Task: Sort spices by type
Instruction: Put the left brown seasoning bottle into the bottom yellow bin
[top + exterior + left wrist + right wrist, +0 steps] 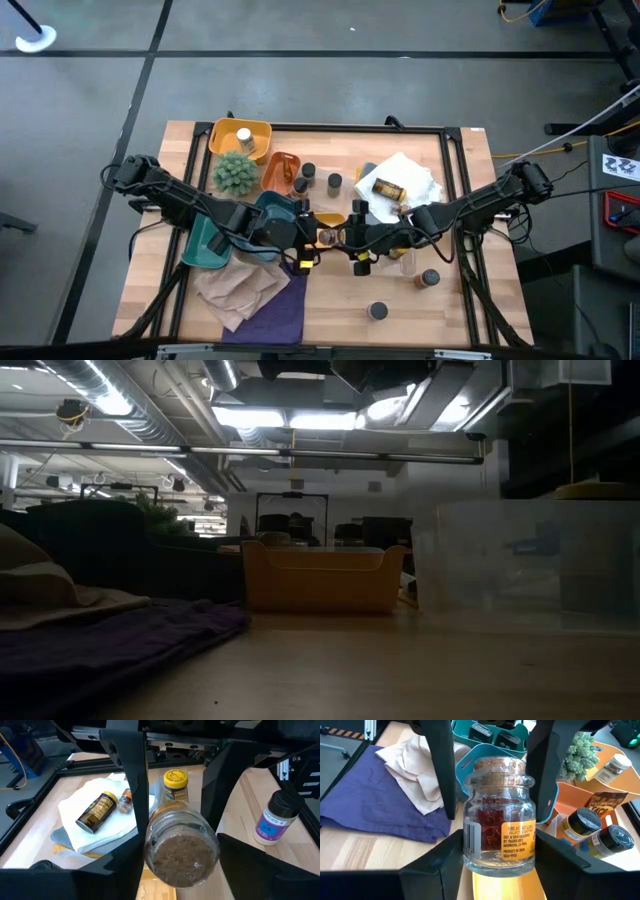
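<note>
A small glass spice jar (500,827) with a cork stopper and red threads inside sits between both grippers above the table's middle (329,238). It is tilted, cork end (182,852) up and toward my left arm. My left gripper (316,238) and right gripper (347,240) meet nose to nose, each shut on the jar. Other spice jars stand loose: two dark-lidded ones (308,172) (333,181), one (429,278) and another (377,311) near the front. A further jar lies on its side on a white cloth (97,812). My left gripper (182,845) pinches the jar's cork end between its two fingers (120,865), coming slanted down from the table's left, along the jar. The jar is lifted clear and tilted. My right gripper (500,852) pinches the glass body near its base (470,855) between its two fingers (432,867), coming slanted down from the table's right, across the jar. The jar is clear of the table.
A yellow tray (262,132) holding one jar, a spiky green plant (236,173) and an orange tray (276,160) with jars sit at the far left. A teal tray (205,250), beige cloth (240,285) and purple cloth (285,310) lie front left. A white cloth (410,172) lies far right.
</note>
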`<state>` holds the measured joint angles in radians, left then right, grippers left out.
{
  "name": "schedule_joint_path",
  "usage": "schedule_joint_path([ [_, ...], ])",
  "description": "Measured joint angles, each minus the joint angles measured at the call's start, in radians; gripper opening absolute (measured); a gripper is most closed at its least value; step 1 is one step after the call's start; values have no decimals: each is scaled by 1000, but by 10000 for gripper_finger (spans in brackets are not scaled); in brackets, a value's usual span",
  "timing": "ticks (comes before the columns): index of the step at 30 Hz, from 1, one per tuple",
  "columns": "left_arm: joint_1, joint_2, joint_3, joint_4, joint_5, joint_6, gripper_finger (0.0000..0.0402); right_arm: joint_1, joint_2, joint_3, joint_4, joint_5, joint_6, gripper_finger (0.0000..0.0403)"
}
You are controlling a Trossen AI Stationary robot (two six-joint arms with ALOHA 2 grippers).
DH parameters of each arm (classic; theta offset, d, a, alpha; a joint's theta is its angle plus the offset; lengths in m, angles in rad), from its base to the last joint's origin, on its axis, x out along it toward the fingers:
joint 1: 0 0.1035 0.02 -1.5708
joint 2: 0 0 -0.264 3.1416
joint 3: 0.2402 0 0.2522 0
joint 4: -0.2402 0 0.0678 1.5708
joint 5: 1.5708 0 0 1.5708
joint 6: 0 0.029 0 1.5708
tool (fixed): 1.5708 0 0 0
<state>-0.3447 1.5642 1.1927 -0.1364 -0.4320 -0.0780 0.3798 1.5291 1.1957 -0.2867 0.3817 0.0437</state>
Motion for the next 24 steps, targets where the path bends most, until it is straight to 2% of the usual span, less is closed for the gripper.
schedule_joint_path([
  [6,0,0,0,-2,-1,0,162,0,0,0,-2,-1,1,218],
  [17,1,1,0,-6,1,0,161,0,0,0,-13,-1,8,229],
  [24,16,1,0,-59,3,-44,162,-1,0,0,-89,2,11,229],
])
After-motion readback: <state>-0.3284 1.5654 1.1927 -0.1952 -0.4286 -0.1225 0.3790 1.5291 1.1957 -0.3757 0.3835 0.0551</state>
